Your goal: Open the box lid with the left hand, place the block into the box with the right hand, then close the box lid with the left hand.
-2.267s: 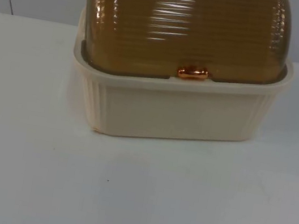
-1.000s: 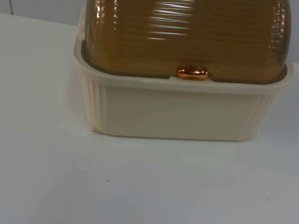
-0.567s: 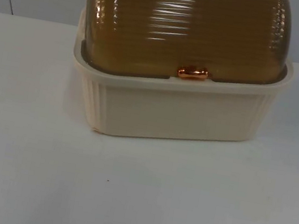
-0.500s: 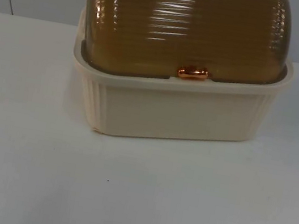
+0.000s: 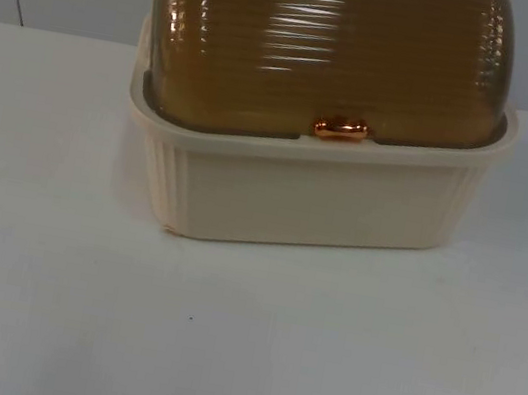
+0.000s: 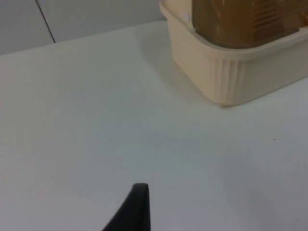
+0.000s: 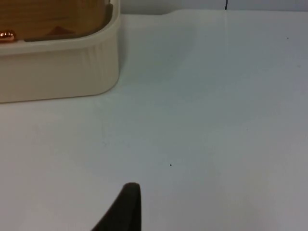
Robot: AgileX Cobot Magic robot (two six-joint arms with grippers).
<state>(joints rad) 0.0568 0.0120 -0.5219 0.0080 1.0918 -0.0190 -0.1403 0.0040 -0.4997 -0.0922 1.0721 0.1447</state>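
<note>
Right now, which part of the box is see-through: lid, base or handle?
The lid: a ribbed amber dome you can see through, shut over the box. The base is solid cream plastic, and the handle is a small shiny copper knob on the lid's front edge.

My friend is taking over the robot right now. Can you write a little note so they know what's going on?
Left gripper waits over the bare table, off the box's left corner. Right gripper waits over the table off the box's right corner. Neither holds anything.
The cream box stands at the back of the table, its brown lid shut, copper handle at the front.
Done: nothing yet.
Left: open the lid, put the block in, close the lid.
</note>
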